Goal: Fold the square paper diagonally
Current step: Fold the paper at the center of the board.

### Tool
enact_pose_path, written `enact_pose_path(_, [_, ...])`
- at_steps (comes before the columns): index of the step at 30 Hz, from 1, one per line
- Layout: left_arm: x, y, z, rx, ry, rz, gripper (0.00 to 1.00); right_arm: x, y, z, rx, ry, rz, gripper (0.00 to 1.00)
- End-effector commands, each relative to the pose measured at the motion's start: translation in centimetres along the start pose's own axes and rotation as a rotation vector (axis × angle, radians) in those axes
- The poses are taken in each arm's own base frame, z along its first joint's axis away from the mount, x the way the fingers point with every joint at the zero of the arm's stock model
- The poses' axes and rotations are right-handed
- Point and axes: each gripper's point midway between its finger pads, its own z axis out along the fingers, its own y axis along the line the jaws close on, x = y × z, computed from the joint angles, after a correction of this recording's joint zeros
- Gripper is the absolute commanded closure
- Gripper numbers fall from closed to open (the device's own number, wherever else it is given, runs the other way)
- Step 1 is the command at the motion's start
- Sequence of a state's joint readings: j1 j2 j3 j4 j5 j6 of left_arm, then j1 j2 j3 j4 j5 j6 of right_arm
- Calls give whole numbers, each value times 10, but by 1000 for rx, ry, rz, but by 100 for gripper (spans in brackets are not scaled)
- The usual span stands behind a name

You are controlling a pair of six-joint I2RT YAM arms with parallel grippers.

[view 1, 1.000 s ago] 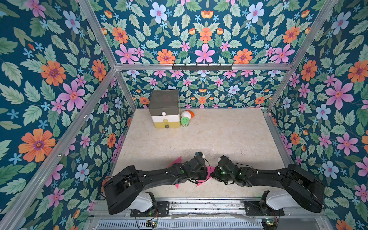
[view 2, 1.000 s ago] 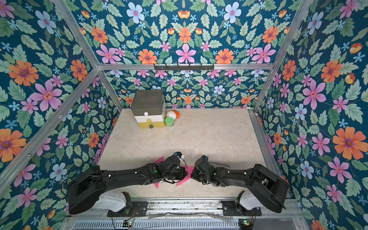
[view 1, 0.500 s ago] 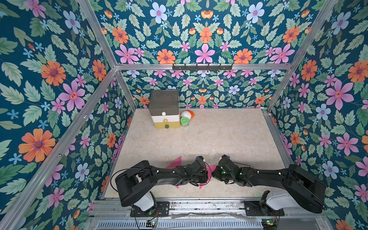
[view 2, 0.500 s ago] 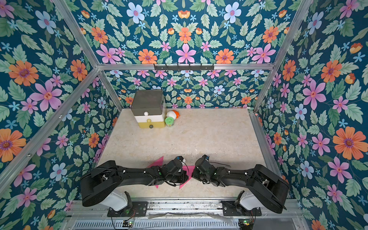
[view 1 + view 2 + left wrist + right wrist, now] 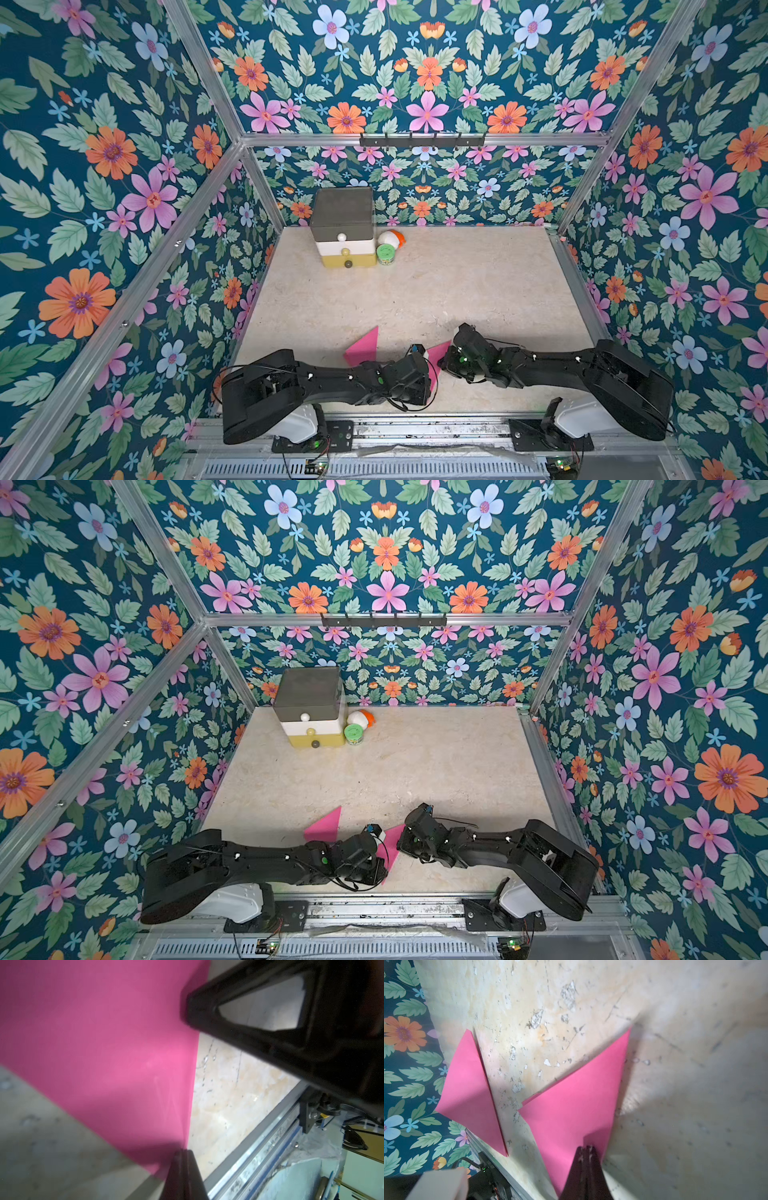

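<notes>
Marbled beige tabletop [image 5: 457, 291]. Folded pink paper triangle [image 5: 577, 1105] pressed under closed right gripper [image 5: 586, 1148]; closed left gripper [image 5: 184, 1153] at its corner; second pink triangle [image 5: 471, 1095] nearby.

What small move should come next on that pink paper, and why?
Probably slide the right gripper, jaws shut, along the long edge of the pink paper to sharpen the crease: the sheet already lies doubled into a triangle, and the left gripper rests on a corner.

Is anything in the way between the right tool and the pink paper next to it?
No, nothing visible is in the way. The right tool is shut, and its tips sit right on the pink paper in the right wrist view.
</notes>
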State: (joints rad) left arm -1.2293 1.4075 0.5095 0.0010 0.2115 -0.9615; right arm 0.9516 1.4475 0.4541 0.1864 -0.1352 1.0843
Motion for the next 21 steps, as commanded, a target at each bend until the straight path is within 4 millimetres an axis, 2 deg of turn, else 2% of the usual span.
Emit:
enact_pose_path(1, [6,14,-3,-111,55,18,100,4,-37,0,150,4,19,100])
enact_pose_path(4, [3,6,3,-111,73,26,100,3,-35,-1,145,2,18,100])
enact_pose_path(10, [13,18,9,-118,99,9,100,1,-38,0,152,3,19,100])
enact_pose_path(17, [58,41,9,-128,178,-41,100,1,-43,3,159,6,28,100])
enact_pose_path(21, [90,61,3,-147,241,-70,100,-1,-46,5,163,6,35,100])
